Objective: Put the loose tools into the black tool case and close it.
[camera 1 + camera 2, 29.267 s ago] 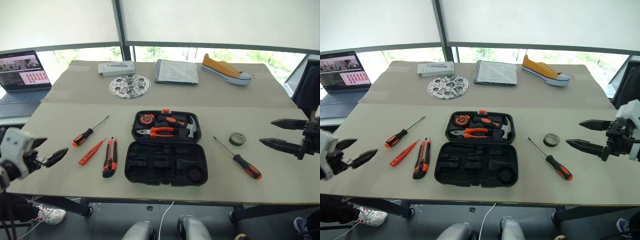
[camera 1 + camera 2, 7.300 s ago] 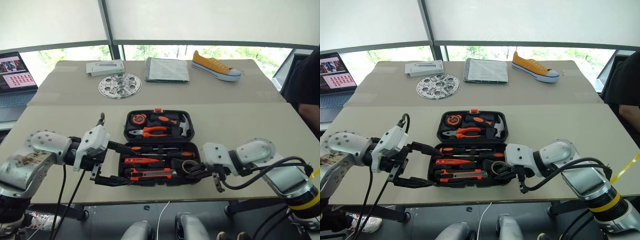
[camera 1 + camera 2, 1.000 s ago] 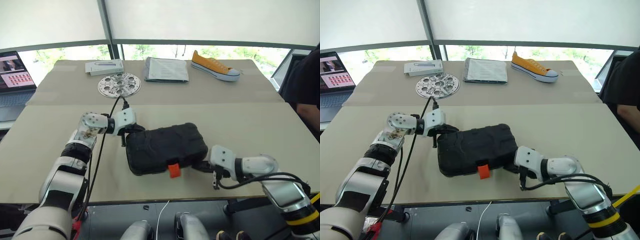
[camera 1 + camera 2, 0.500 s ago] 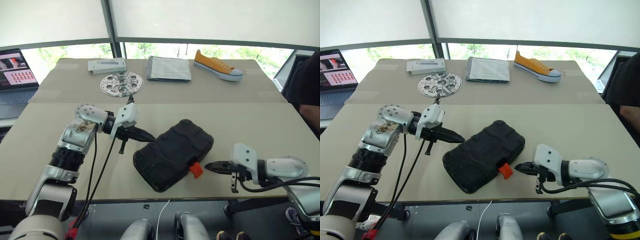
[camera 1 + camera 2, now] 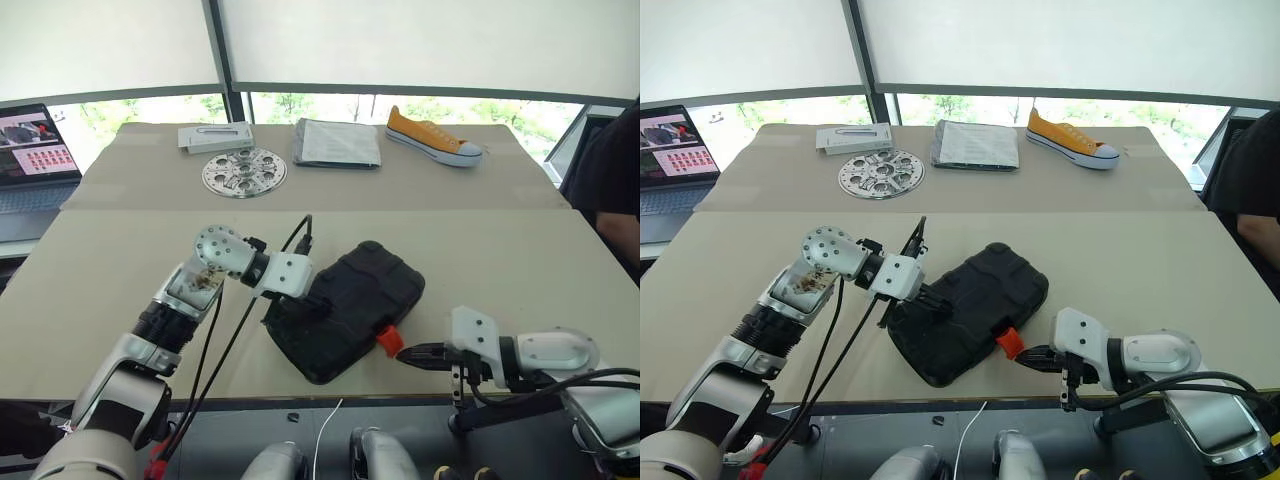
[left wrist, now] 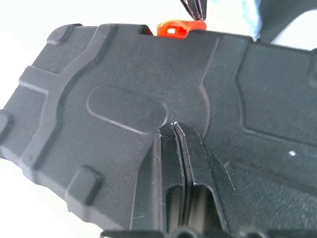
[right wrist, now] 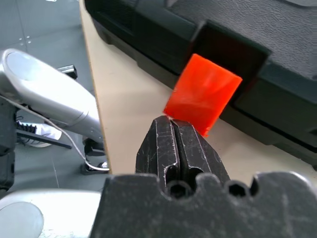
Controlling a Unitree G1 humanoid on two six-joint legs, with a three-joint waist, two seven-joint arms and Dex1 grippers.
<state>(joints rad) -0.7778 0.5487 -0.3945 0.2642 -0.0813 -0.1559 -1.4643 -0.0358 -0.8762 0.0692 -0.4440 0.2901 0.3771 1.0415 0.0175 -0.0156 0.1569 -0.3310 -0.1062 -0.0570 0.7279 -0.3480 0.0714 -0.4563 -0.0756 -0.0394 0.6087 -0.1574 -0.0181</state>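
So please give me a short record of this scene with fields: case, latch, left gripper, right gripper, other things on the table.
case: black tool case, lid down, lying skewed near the table's front edge
latch: orange latch sticks out from the front, not yet pressed flat
left gripper: left gripper shut, tips on the lid
right gripper: right gripper shut, tips right at the latch
other things: far side has a laptop, grey box, metal disc, folded grey cloth, yellow shoe

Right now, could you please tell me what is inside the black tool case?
Nothing inside can be seen: the tool case lies closed on the table, its lid covering the contents. Its orange latch sticks out, unfastened, with the shut right claw at its tip.
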